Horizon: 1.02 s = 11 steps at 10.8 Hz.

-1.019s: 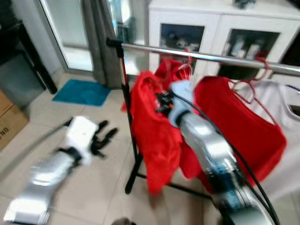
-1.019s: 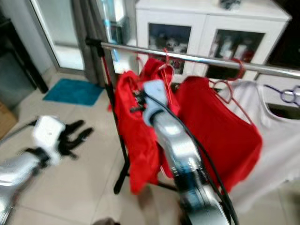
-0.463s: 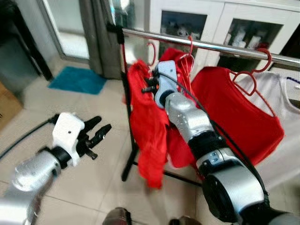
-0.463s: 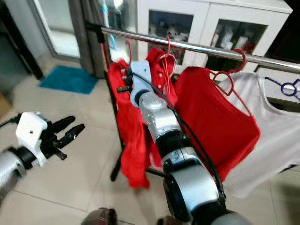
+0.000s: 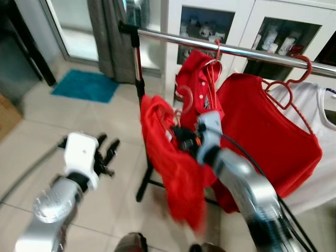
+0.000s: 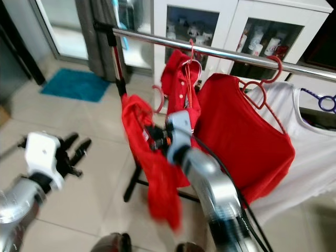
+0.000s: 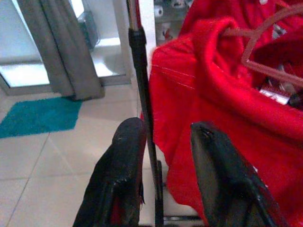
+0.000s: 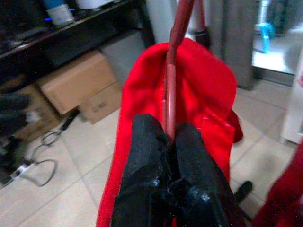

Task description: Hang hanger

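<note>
Two garments already hang from the metal rail [image 5: 247, 51] — a red shirt [image 5: 197, 84] and a wider red top [image 5: 265, 131] on red hangers, with a white top [image 5: 320, 157] beside them at the rail's right end. The rail's black post [image 5: 140, 121] stands on a pale tiled floor [image 5: 52, 131], where a teal mat [image 5: 84, 86] lies before a glass door with a grey curtain [image 5: 107, 42]. Behind the rail stands a white cabinet [image 5: 173, 31]; small items sit behind its glass doors, too blurred to name.

The right claw [image 5: 181, 137] is pinched shut on the red hanger [image 8: 169, 90], which carries a red garment [image 5: 176, 173] — held below the rail, just right of the post, its hook [image 5: 185, 94] not on the bar. The left claw [image 5: 105, 152] hovers high above the floor, left of the post, fingers [image 7: 120, 175] apart and gripping nothing.
</note>
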Available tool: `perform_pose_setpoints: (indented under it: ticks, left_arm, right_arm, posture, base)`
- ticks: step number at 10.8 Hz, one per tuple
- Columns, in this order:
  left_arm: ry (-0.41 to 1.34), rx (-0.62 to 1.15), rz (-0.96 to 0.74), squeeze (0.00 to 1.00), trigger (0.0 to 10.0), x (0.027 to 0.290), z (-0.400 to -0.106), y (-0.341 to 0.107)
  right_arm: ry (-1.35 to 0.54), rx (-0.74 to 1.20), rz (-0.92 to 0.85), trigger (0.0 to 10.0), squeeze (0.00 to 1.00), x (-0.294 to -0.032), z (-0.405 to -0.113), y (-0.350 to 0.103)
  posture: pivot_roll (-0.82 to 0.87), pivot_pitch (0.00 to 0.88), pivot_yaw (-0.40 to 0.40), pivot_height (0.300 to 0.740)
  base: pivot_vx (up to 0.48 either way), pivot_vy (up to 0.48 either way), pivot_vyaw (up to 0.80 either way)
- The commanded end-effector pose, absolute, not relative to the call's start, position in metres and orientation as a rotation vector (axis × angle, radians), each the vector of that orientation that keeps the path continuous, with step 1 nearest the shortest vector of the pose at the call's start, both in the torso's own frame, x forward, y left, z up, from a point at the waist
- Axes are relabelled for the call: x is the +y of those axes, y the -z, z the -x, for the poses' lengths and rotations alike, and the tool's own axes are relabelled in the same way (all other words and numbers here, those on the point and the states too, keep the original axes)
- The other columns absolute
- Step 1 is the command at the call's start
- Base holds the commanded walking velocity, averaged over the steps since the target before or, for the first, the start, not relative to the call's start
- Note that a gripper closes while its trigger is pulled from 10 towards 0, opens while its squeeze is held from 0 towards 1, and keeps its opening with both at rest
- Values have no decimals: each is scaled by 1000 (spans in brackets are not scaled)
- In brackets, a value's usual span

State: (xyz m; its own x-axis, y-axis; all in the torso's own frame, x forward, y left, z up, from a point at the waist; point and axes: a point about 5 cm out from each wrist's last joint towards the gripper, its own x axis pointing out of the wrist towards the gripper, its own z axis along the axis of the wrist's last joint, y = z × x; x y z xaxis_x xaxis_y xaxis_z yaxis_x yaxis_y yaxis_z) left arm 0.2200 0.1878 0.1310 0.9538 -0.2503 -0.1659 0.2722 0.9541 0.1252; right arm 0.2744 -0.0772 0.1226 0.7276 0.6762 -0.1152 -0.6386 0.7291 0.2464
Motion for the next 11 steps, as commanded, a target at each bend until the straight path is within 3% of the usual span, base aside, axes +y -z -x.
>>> perform_pose_setpoints:
  ticks: [1, 3, 6, 11]
  left_arm:
    - [268, 158, -140, 0, 10000, 183, -218, -126]
    - [277, 143, -130, 0, 10000, 176, -226, -125]
    - [275, 126, -137, 0, 10000, 177, -233, -126]
    - [217, 88, -108, 0, 10000, 180, -233, -133]
  right_arm:
    - [-773, 203, -194, 10000, 0, -76, -262, -125]
    - [-621, 262, -230, 10000, 0, -92, -257, -118]
    - [-608, 271, -208, 10000, 0, -91, -258, -118]
    - [-583, 263, -166, 10000, 0, -87, -267, -116]
  posture:
    - [84, 56, 59, 740]
    - [77, 47, 61, 740]
    - [78, 34, 52, 740]
    - [103, 40, 23, 740]
  base:
    - [0, 0, 0]
    - [0, 347, -391]
    - [0, 427, -781]
    - [0, 0, -115]
